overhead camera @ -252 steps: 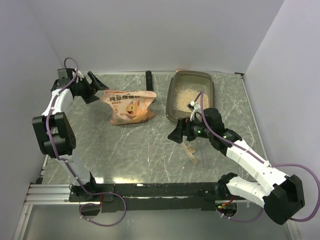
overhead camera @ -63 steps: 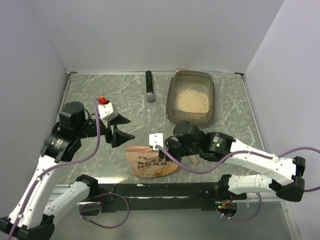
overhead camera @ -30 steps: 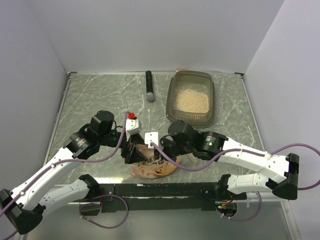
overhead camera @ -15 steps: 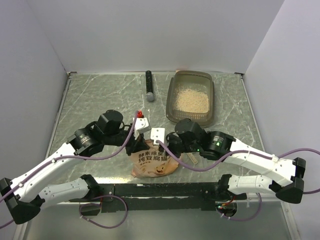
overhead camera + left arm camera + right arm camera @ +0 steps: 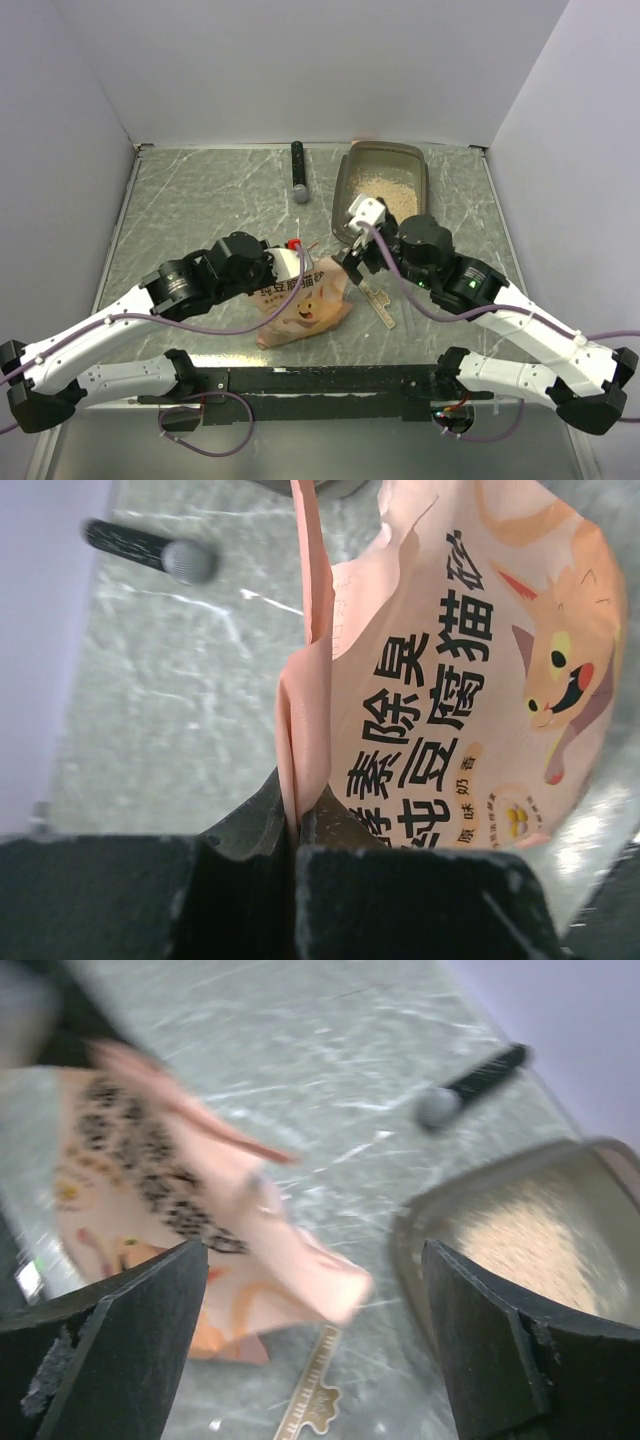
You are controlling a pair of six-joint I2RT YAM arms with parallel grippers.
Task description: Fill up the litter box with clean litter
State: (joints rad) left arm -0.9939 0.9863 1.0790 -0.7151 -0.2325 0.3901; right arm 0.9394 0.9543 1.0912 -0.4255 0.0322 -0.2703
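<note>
Pouch [image 5: 300, 305]: probably soft, limp film with shifting contents; best gripped at a flat edge. Left tool [image 5: 297, 825] pinches that edge; right tool [image 5: 315, 1260] gapes, holding nothing. Box [image 5: 343, 180], holding litter [image 5: 385, 190], sits just right of centre at back of counter [image 5: 200, 200].

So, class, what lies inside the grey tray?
Pale beige litter spreads over the floor of the tray. Its near right corner is hidden behind the right arm, so nothing can be told there.

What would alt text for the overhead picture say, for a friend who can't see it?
From above: the left gripper pinches an orange-pink cat-print pouch toward the marble table's near edge; the right gripper hangs open beside it. Behind sits a grey-brown litter box holding beige litter.
</note>
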